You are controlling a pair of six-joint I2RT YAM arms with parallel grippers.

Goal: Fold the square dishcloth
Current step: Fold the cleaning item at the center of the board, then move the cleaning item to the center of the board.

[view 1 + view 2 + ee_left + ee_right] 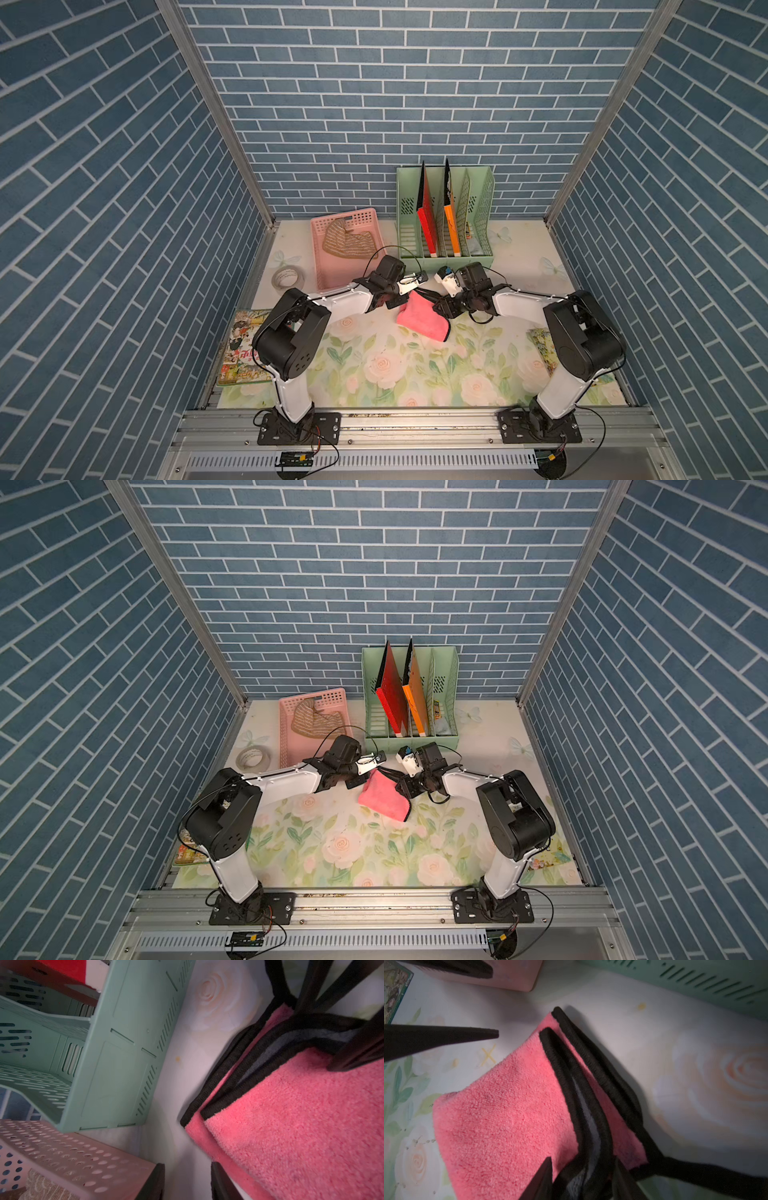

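The dishcloth (422, 319) (384, 799) is pink with black trim. It lies folded in layers on the flowered table, mid-table between my two arms. In the left wrist view the dishcloth (291, 1126) sits just beside my left gripper (188, 1185), which is open with only bare table between its fingers. My right gripper (583, 1180) is at the cloth's trimmed edge (591, 1126), jaws apart, with the stacked black edges lying between them. In both top views the left gripper (401, 300) (357, 780) and right gripper (434, 302) (397, 782) meet at the cloth's far corner.
A pink perforated basket (328, 270) holding a brown striped cloth stands far left of the dishcloth. A green file rack (446, 259) with a red and an orange book stands just behind the grippers. A tape roll (288, 277) and picture booklets (241, 349) (542, 349) lie at the sides.
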